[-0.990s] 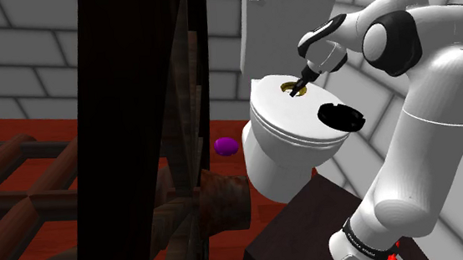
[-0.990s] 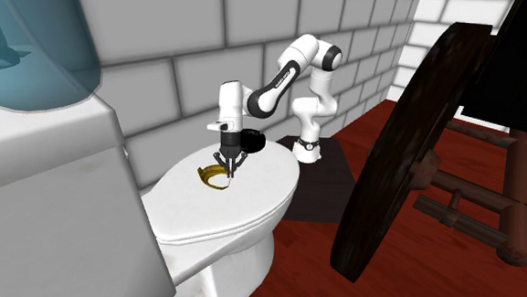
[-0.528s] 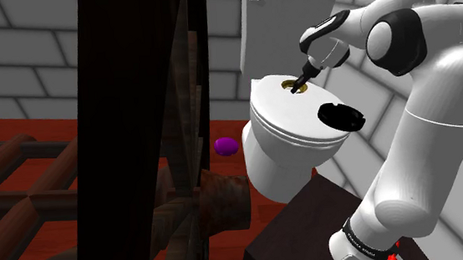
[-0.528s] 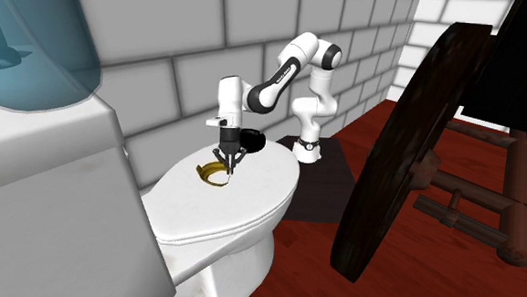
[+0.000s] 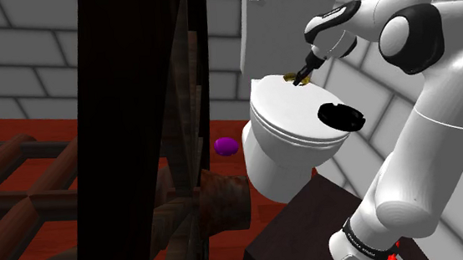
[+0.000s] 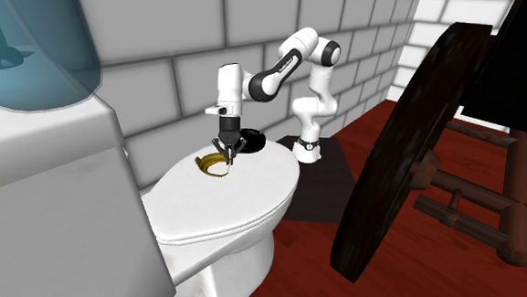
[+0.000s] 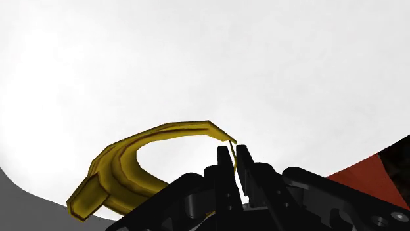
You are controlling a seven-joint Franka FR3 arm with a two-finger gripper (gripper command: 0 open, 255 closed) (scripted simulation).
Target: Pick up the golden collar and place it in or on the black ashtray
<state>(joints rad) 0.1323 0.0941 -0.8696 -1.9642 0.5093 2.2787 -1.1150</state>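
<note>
Shoulder view: the white arm (image 5: 427,128) reaches from its stand at the frame's five o'clock toward the back of a white toilet lid (image 5: 283,117). The black gripper (image 5: 300,76) hangs over the lid's far edge, with the golden collar (image 5: 291,78) at its tips. The black ashtray (image 5: 342,115) lies on the same lid, between four and five o'clock of the gripper and apart from it. A purple ball (image 5: 225,145) rests on the red floor (image 5: 20,131) at nine o'clock of the toilet bowl. A tall dark wheel (image 5: 138,131) stands on the nine o'clock side of the frame.

Second exterior view: the gripper points straight down over the lid (image 6: 232,201). The collar shows as a gold arc at about seven o'clock of the fingertips, close over the lid; whether it touches the lid cannot be told. The ashtray sits at two o'clock of the gripper, near the lid's rim. The toilet tank (image 6: 67,217) is at nine o'clock of the lid and the dark wheel at three o'clock.

Wrist view: the two black fingers (image 7: 225,165) stand narrow, pinching one thin tip of the collar between them. The rest of the gold band curves away from the fingertips over the white lid.
</note>
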